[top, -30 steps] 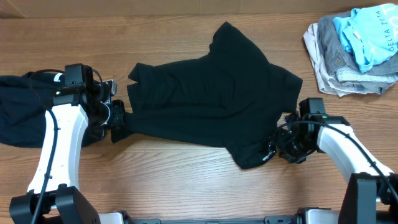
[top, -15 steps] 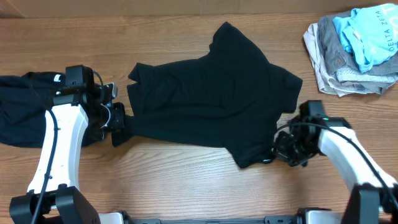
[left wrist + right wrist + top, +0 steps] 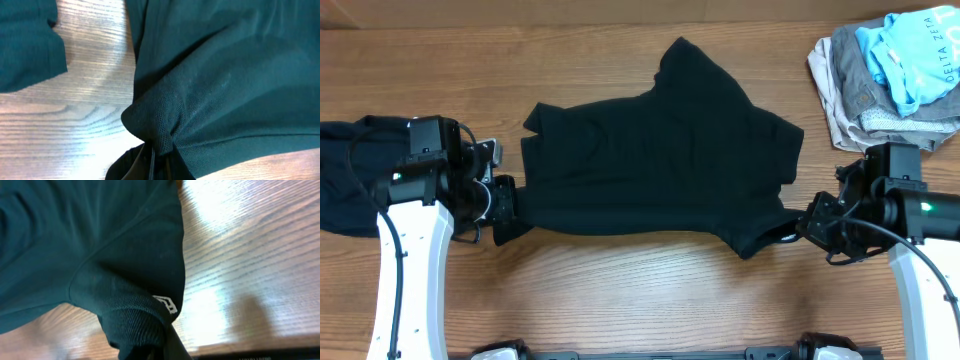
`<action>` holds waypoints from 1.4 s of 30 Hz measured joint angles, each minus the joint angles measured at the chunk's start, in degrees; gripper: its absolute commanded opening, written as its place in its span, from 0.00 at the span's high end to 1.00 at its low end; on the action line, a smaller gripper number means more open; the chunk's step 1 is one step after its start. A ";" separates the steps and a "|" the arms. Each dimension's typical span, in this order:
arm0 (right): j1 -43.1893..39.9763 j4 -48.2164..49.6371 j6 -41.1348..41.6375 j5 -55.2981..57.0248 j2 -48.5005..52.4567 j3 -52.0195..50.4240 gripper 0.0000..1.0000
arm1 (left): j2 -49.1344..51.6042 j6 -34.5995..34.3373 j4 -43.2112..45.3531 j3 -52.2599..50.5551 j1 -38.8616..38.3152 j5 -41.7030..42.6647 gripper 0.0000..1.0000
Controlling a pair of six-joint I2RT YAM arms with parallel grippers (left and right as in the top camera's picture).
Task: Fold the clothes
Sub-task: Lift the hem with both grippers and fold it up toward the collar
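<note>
Pinching the shirt (image 3: 660,150) at its near corners, left gripper (image 3: 508,205) and right gripper (image 3: 807,222) both clamped tight, I should pull apart evenly to flatten it.

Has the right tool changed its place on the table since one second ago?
Yes. The right tool, shut on the black T-shirt, has moved rightward, so it now sits closer to the pile of pale clothes.
</note>
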 measured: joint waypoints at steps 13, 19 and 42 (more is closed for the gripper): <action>0.00 -4.81 -0.57 0.04 -4.59 6.51 0.96 | -0.20 0.17 -0.76 0.00 0.00 -0.02 0.96; 0.00 2.56 -0.96 0.09 1.42 6.93 0.96 | -0.20 0.17 3.13 -0.04 0.00 0.00 0.96; 0.13 28.26 -5.09 0.04 24.68 7.02 0.96 | 0.00 -1.38 35.60 -18.18 -4.94 -0.46 0.96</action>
